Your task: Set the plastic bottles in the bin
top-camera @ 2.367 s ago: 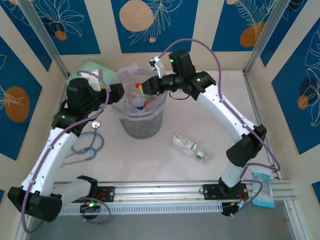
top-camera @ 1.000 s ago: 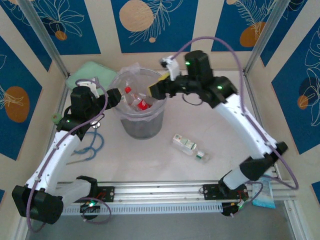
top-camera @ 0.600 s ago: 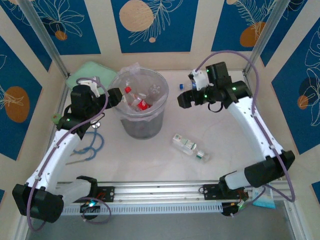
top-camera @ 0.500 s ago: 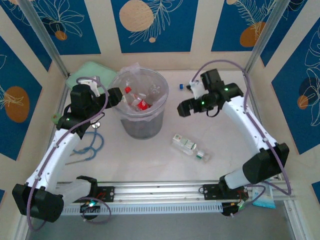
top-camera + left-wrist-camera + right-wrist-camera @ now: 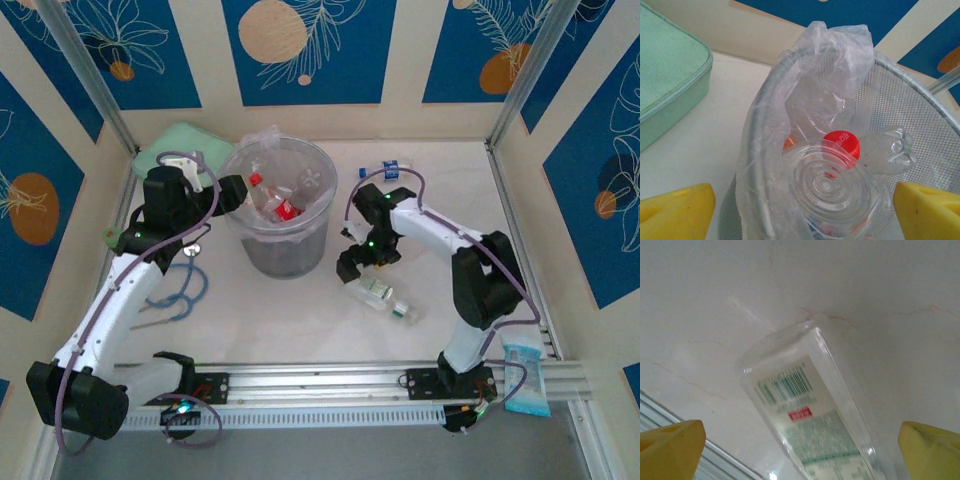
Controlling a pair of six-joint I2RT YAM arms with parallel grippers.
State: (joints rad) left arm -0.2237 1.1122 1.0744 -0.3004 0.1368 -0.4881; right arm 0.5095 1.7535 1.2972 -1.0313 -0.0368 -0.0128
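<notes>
The bin (image 5: pixel 287 250) stands at the back left of the table with several plastic bottles (image 5: pixel 272 198) inside; one has a red cap (image 5: pixel 841 142). My left gripper (image 5: pixel 237 191) hovers open at the bin's left rim. In the left wrist view its yellow fingertips (image 5: pixel 676 209) stand wide apart, with a clear bottle base (image 5: pixel 827 187) behind the bag liner between them, untouched. Another bottle (image 5: pixel 378 292), clear with a white and green label (image 5: pixel 812 422), lies on the table. My right gripper (image 5: pixel 351 266) hangs open just over its upper end, its fingertips (image 5: pixel 671 446) on either side.
A mint-green case (image 5: pixel 180 140) lies behind the bin at the left wall. A blue looped cord (image 5: pixel 178 287) and a small round metal piece (image 5: pixel 193 249) lie under my left arm. A small blue-capped item (image 5: pixel 390 170) sits at the back, a blue packet (image 5: pixel 525 378) by the right base.
My right arm pulled back from over the bin, swung right, then came down over the bottle on the table, jaws opening wide. The left arm has barely moved.
</notes>
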